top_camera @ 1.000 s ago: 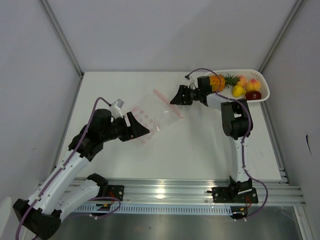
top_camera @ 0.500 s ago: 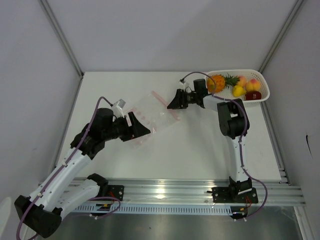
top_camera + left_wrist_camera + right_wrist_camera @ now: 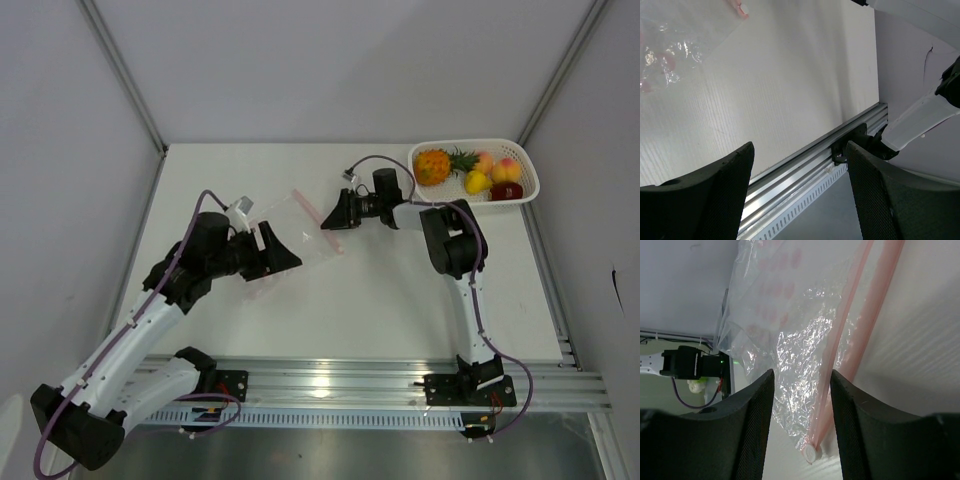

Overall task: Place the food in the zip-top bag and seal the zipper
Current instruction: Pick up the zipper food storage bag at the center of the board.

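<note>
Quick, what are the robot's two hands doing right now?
Left gripper: open, holding nothing.
Right gripper: open, with the zipper between its fingers.

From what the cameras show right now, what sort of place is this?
Probably a robot test cell: two arms bolted to a metal rail, plain grey walls closing in a white table, toy fruit in a basket.

Clear zip-top bag (image 3: 290,232): crumpled, on the table (image 3: 380,290), left of centre. Pink zipper (image 3: 318,215): strips parted. Pineapple (image 3: 432,166), peaches (image 3: 485,160), lemon (image 3: 476,182) and apple (image 3: 507,190) lie in the white basket (image 3: 531,176).
</note>
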Available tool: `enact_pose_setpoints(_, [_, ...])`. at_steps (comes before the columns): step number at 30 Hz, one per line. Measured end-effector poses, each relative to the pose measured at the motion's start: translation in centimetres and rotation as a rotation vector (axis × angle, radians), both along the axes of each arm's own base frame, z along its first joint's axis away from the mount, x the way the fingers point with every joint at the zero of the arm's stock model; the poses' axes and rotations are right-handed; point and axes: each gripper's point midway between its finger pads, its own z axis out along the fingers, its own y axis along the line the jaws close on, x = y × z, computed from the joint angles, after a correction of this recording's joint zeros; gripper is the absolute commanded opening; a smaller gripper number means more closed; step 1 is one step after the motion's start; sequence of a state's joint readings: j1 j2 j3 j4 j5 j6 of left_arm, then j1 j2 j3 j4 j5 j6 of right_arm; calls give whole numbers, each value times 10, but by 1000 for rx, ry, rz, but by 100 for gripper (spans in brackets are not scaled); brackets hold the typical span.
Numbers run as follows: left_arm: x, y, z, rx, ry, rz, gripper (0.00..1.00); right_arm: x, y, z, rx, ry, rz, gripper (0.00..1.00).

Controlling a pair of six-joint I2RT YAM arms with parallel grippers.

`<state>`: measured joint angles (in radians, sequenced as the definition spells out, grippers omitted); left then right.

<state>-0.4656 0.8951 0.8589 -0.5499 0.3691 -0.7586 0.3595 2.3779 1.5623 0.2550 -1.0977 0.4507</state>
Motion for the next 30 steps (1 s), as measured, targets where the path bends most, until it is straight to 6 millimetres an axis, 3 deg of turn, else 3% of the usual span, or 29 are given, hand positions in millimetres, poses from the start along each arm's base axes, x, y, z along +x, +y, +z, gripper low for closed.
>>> enact_pose_setpoints(5, [0, 0, 2, 1, 1, 0, 77, -11, 10, -11, 28, 34, 14, 48])
enact_pose_setpoints(8, [-1, 1, 1, 6, 7, 4, 77, -19, 14, -16, 44, 59, 20, 35])
enact_pose_setpoints(9, [0, 2, 2, 9, 7, 7, 77, -21, 16, -18, 48, 67, 21, 23])
enact_pose_setpoints(13, [1, 4, 3, 19, 5, 21, 78, -23, 22, -18, 71, 69, 14, 0])
enact_pose_setpoints(16, [3, 5, 6, 28, 6, 29, 79, -30, 25, -18, 77, 55, -2, 0])
enact_pose_setpoints(20, [12, 7, 10, 72, 18, 45, 79, -59, 23, -16, 22, 82, -13, 0])
enact_pose_setpoints(24, [30, 6, 21, 138, 13, 51, 78, -80, 37, 12, -103, -59, -6, 0])
enact_pose_setpoints(30, [51, 6, 32, 201, -18, 49, 77, -118, 68, 89, -244, -427, -3, 0])
